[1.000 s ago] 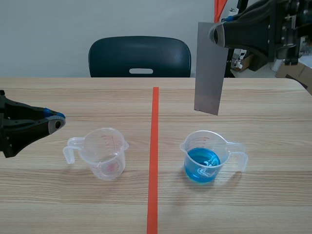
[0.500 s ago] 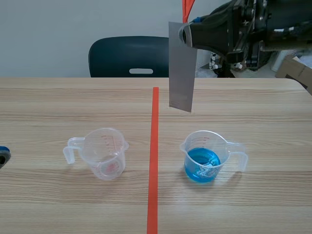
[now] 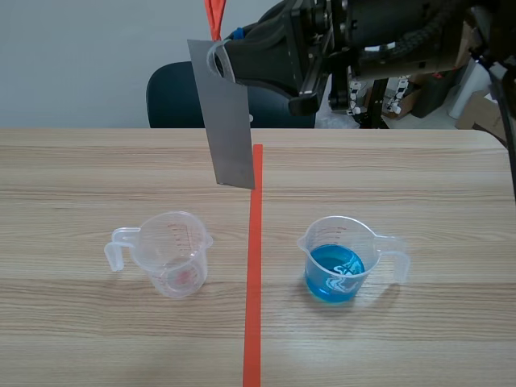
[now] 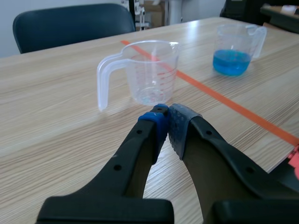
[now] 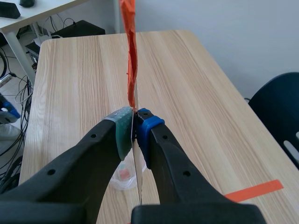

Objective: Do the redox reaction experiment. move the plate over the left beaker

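well, the right arm's fingers (image 3: 222, 63) are raised high above the counter (image 3: 97, 339) and are pinched tight on the top edge of the plate (image 3: 227, 121), a thin grey metal sheet. the plate hangs down from the fingers, nearly upright with a slight tilt. its lower corner shows in front of the far end of the orange-red tape line (image 3: 255, 266). seen from the right wrist, the plate (image 5: 136, 186) is edge-on, a thin line squeezed between the two pads with no gap to either side. the left beaker (image 5: 122, 175) shows far beneath those fingers, just beside the plate's edge.

in the scene view the left beaker (image 3: 172, 254) stands upright on the counter, clear and almost empty, with a faint reddish trace at its bottom. it sits lower than the plate's bottom end and on the nearer side of it, not touching it. the right beaker (image 3: 339, 258), across the tape line, holds blue liquid (image 3: 334, 274).

the left arm's fingers (image 4: 163, 116) are closed pad against pad with nothing held, low over the counter. the left beaker (image 4: 152, 70) stands just ahead of their tips, its handle turned to one side. the right beaker (image 4: 236, 44) is farther ahead, past the tape line. a dark chair (image 3: 173, 97) stands beyond the counter's far edge.
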Robot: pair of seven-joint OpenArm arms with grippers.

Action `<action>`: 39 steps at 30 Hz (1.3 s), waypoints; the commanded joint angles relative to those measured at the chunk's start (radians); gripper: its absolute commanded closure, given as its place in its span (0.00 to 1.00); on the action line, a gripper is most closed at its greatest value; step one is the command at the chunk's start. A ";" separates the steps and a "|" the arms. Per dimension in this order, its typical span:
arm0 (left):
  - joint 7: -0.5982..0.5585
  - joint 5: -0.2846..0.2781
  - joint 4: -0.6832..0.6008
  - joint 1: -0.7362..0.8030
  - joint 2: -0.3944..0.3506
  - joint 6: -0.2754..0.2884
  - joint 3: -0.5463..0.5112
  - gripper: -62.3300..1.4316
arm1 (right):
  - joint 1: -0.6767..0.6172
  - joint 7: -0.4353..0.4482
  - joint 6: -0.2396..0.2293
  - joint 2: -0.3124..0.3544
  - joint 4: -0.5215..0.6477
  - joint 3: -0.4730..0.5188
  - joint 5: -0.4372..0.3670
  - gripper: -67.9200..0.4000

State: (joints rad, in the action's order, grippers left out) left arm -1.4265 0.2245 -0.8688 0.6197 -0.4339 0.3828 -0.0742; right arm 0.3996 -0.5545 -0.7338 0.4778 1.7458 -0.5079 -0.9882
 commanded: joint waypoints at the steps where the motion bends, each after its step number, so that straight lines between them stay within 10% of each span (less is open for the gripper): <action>1: -0.038 0.004 -0.008 -0.009 0.013 -0.016 0.005 0.93 | 0.019 0.046 -0.007 -0.013 0.006 -0.013 0.021 0.99; 14: -0.127 0.027 0.158 -0.086 0.173 -0.134 0.006 0.91 | 0.095 0.127 0.035 -0.093 -0.087 -0.203 0.107 0.99; 27: -0.127 0.018 0.129 -0.087 0.265 -0.313 0.005 0.25 | 0.168 0.211 0.034 -0.211 -0.293 -0.322 0.200 0.99; 39: -0.127 -0.034 0.071 -0.082 0.272 -0.309 0.005 0.22 | 0.219 0.302 0.013 -0.251 -0.349 -0.351 0.239 0.99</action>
State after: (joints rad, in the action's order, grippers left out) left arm -1.5085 0.1959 -0.7925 0.5236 -0.1577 0.0715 -0.0704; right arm 0.5720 -0.2684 -0.7193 0.2298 1.3663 -0.8597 -0.7200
